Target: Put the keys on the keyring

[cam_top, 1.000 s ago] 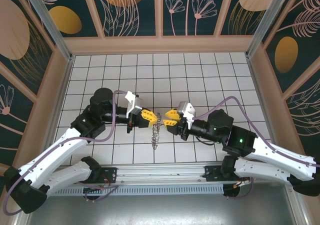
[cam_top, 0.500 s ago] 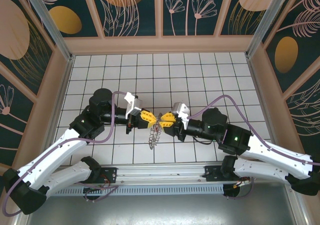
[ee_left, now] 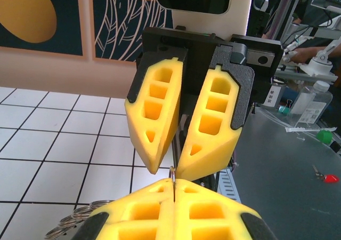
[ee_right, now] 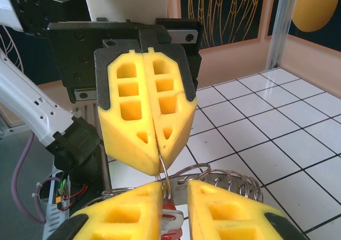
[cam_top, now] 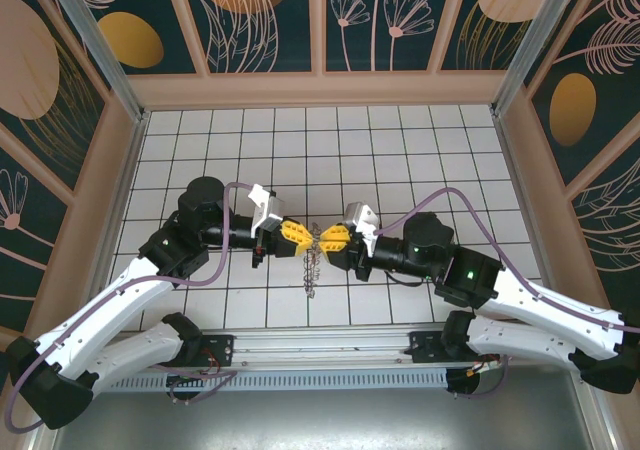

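Right wrist shows left hand (ee_right: pixel 157 168) pinching the keyring (ee_right: pixel 229 182).

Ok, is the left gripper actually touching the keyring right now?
Touching. The right wrist view shows the left gripper with its jaws shut on a thin wire loop of the keyring. The left wrist view shows the same wire pinched at its tips.

Overhead view from behind; wrist cameras face-to-face, close (shared: meeting fingertips (ee_left: pixel 155 144)).
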